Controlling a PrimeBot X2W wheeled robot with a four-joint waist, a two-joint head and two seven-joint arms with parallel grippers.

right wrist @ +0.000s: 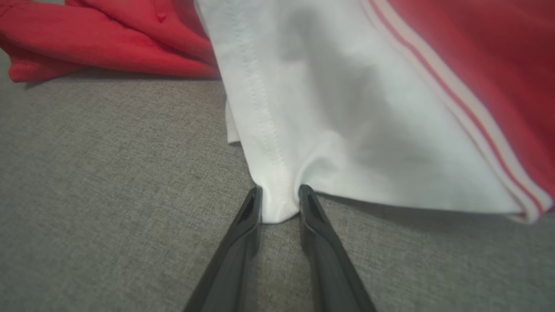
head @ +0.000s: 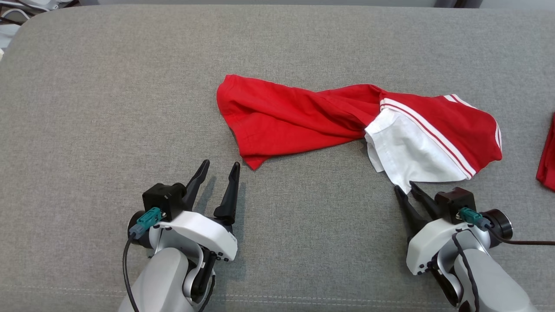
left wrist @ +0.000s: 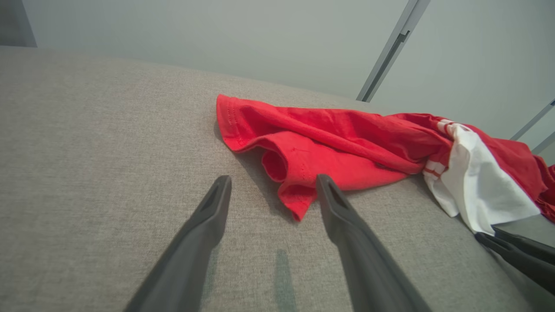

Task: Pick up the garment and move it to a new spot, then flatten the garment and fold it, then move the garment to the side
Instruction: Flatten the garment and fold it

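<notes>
Red-and-white garment lies crumpled, twisted at middle, on grey cushion, centre to right. My right gripper has jaws pinched on near white corner, cloth puckered between fingertips. My left gripper spread wide, empty, just near of red corner, not touching. I judge task at very start: first pickup under way; move, flattening, folding, setting aside all left.

At right edge, red cloth cut off, kind unclear, pale clutter in upper left corner cropped, unidentifiable, garment blurred, cropped at top and right in right wrist view, twisted middle hiding its layers
</notes>
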